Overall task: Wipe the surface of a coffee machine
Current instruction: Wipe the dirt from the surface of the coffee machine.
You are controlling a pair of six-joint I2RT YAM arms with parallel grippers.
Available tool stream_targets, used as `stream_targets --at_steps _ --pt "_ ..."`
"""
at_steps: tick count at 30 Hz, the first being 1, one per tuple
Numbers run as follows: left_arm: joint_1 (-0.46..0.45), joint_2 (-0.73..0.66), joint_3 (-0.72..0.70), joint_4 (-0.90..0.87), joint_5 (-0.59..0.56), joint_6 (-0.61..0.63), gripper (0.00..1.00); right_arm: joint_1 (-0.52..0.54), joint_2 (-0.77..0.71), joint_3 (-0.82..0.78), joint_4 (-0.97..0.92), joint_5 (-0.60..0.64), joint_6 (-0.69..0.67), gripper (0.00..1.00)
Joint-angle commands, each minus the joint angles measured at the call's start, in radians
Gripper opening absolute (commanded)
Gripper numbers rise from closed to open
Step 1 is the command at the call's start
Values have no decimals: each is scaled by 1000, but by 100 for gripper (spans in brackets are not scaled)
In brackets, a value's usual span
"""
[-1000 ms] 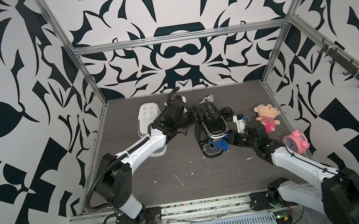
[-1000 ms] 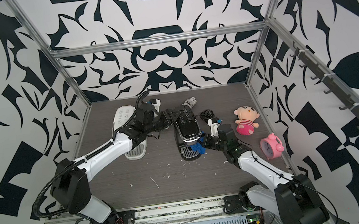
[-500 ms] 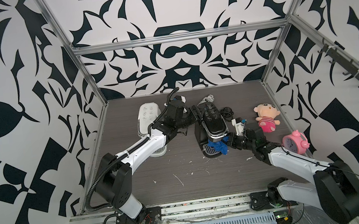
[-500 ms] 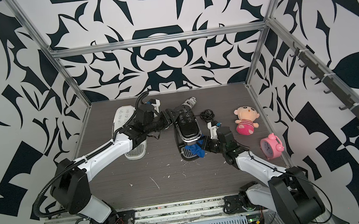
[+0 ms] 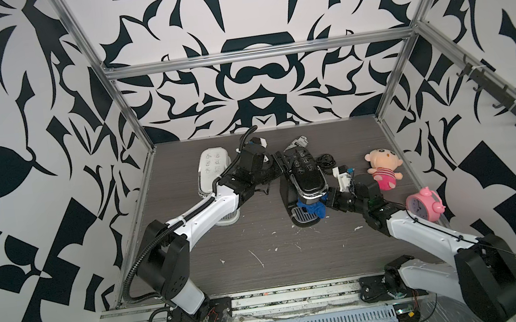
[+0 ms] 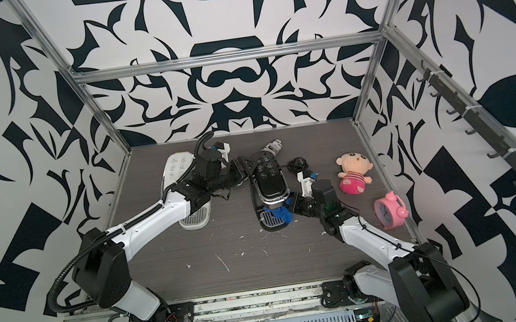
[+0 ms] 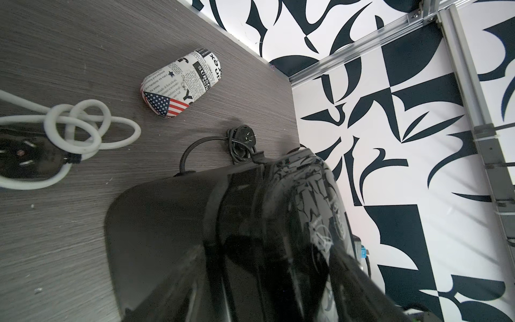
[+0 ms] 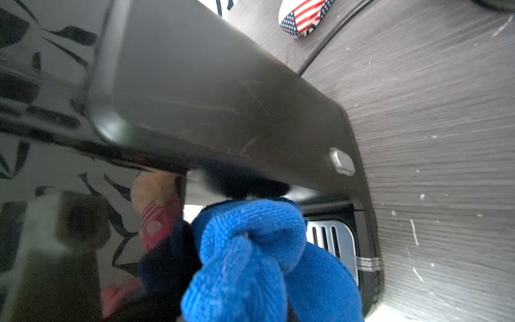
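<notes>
A black coffee machine (image 5: 306, 175) (image 6: 267, 181) stands mid-table, its glossy top facing up. My left gripper (image 5: 279, 167) (image 6: 244, 168) clamps the machine's rear left side; the dark body (image 7: 250, 237) fills the left wrist view and hides the fingers. A bunched blue cloth (image 5: 313, 209) (image 6: 279, 214) (image 8: 250, 251) is pressed against the machine's front, just above the drip tray (image 8: 331, 239). My right gripper (image 5: 325, 205) is shut on that cloth, which covers its fingertips.
A white coffee machine (image 5: 214, 171) stands under the left arm. A doll (image 5: 381, 169) and a pink alarm clock (image 5: 423, 206) lie at the right. A printed case (image 7: 181, 83) and a black cord (image 7: 239, 139) lie behind the black machine, and a white cord (image 7: 75, 122) lies to its left.
My right gripper has shifted the blue cloth slightly along the machine's front. The left arm and the machine have stayed put.
</notes>
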Motion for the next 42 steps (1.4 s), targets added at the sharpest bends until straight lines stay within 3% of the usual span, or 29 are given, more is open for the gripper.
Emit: stream_targets --at_steps 1,8,17,26,31,37,42 --pt "-9 31 -49 -123 4 6 71 8 -36 43 8 0 -16 0" --pt "-11 40 -61 -113 10 -16 70 19 -28 19 39 8 -4 0" --pt "-9 48 -51 -147 2 -2 70 13 128 24 39 -43 -26 0" --pt "-10 46 -41 -147 3 -8 70 14 -94 87 -29 12 -41 0" --pt "-9 52 -40 -145 11 0 70 10 -68 41 -38 54 -66 0" --pt "-11 51 -55 -137 18 -7 70 13 102 -63 158 -9 1 0" --pt "-12 40 -98 -89 30 -31 70 35 160 -108 317 -29 98 0"
